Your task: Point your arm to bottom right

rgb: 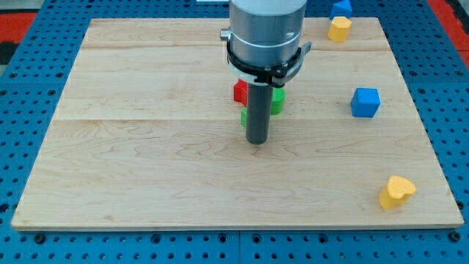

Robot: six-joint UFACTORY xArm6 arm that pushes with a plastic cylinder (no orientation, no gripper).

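Observation:
My tip (256,141) rests on the wooden board (146,169) near its middle. Right behind the rod, toward the view's top, sit a red block (239,91), a green block (278,101) and another green block (244,117), all partly hidden by the rod. A blue cube (365,102) lies at the right. A yellow heart-shaped block (396,191) lies at the bottom right. A yellow block (338,28) and a blue block (341,7) sit at the top right edge.
The board lies on a blue perforated table (22,242). The arm's grey cylinder (265,29) hangs over the board's upper middle.

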